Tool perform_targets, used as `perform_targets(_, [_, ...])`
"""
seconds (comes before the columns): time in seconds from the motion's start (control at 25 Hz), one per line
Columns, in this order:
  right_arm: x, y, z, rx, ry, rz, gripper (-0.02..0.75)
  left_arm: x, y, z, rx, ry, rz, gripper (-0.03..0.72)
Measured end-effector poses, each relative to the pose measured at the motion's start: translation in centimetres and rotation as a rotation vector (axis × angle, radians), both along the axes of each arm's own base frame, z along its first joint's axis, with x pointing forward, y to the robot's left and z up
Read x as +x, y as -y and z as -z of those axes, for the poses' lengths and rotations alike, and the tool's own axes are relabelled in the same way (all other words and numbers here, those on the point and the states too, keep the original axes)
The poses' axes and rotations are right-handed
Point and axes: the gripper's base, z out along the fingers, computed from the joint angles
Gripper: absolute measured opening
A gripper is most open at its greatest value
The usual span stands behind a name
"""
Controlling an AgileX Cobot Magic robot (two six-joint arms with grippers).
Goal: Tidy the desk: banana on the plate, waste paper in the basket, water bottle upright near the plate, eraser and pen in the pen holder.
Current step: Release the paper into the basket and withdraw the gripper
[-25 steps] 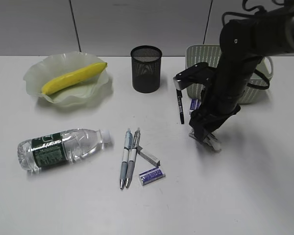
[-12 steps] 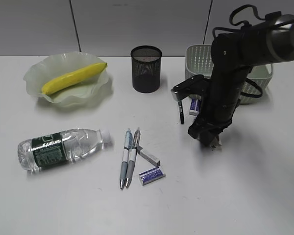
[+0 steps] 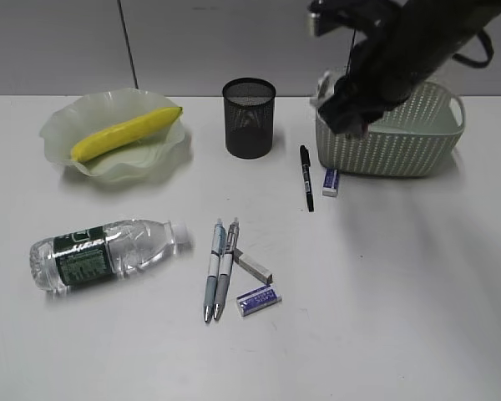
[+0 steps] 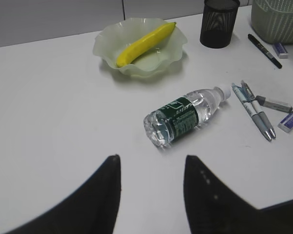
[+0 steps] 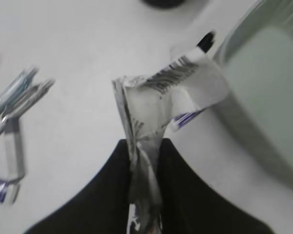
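Observation:
My right gripper [image 5: 144, 146] is shut on crumpled waste paper [image 5: 171, 92] and holds it in the air by the left rim of the green basket [image 3: 392, 142]; in the exterior view the gripper [image 3: 346, 109] hides most of the paper. The banana [image 3: 125, 132] lies on the pale plate [image 3: 58, 117]. The water bottle [image 3: 104, 251] lies on its side. A black pen [image 3: 306, 177] and an eraser [image 3: 331, 181] lie left of the basket. The mesh pen holder [image 3: 249, 117] stands behind them. My left gripper [image 4: 151, 163] is open and empty above bare table, short of the bottle [image 4: 185, 114].
Two grey pens [image 3: 219, 267] lie side by side in front, with a grey eraser [image 3: 254, 266] and a purple-labelled eraser [image 3: 259, 299] beside them. A grey wall runs behind the table.
My right arm has risen from the table in front of the basket and swung up and back to the basket's left rim, carrying the paper.

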Motion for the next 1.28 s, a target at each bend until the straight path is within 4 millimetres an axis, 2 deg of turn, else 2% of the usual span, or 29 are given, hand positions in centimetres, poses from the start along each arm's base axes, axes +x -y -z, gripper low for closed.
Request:
perform_targets(0.12, [1.6, 1.3, -1.7, 0.031, 0.148, 0.097, 0.132, 0.0, 0.0, 0.0, 0.0, 0.0, 0.0, 0.32])
perform_targets(0.24, [3.9, 3.7, -1.6, 0.053, 0.209, 0.215, 0.132, 0.0, 0.0, 0.0, 0.0, 0.0, 0.0, 0.32])
perform_targets(0.36, [6.0, 5.3, -0.3, 0.058, 0.221, 0.279, 0.132, 0.0, 0.0, 0.0, 0.0, 0.0, 0.0, 0.32])
perform_targets(0.56, [8.6, 5.5, 3.4, 0.044, 0.188, 0.303, 0.142, 0.0, 0.0, 0.0, 0.0, 0.0, 0.0, 0.32])
perform_targets(0.64, [9.2, 5.3, 4.4, 0.048, 0.17, 0.319, 0.202, 0.0, 0.0, 0.0, 0.0, 0.0, 0.0, 0.32])
perform_targets(0.68, [9.4, 5.3, 4.7, 0.056, 0.162, 0.333, 0.269, 0.0, 0.0, 0.0, 0.0, 0.0, 0.0, 0.32])
perform_targets(0.8, [9.5, 5.2, 4.7, 0.075, 0.161, 0.357, 0.438, 0.0, 0.0, 0.0, 0.0, 0.0, 0.0, 0.32])
perform_targets(0.88, [9.4, 5.3, 4.1, 0.081, 0.162, 0.364, 0.498, 0.0, 0.0, 0.0, 0.0, 0.0, 0.0, 0.319])
perform_targets(1.04, [8.0, 5.7, 1.9, 0.054, 0.1, 0.369, 0.522, 0.0, 0.0, 0.0, 0.0, 0.0, 0.0, 0.319])
perform_targets(1.28, [4.2, 6.7, -2.4, -0.019, -0.054, 0.372, 0.522, 0.0, 0.0, 0.0, 0.0, 0.0, 0.0, 0.319])
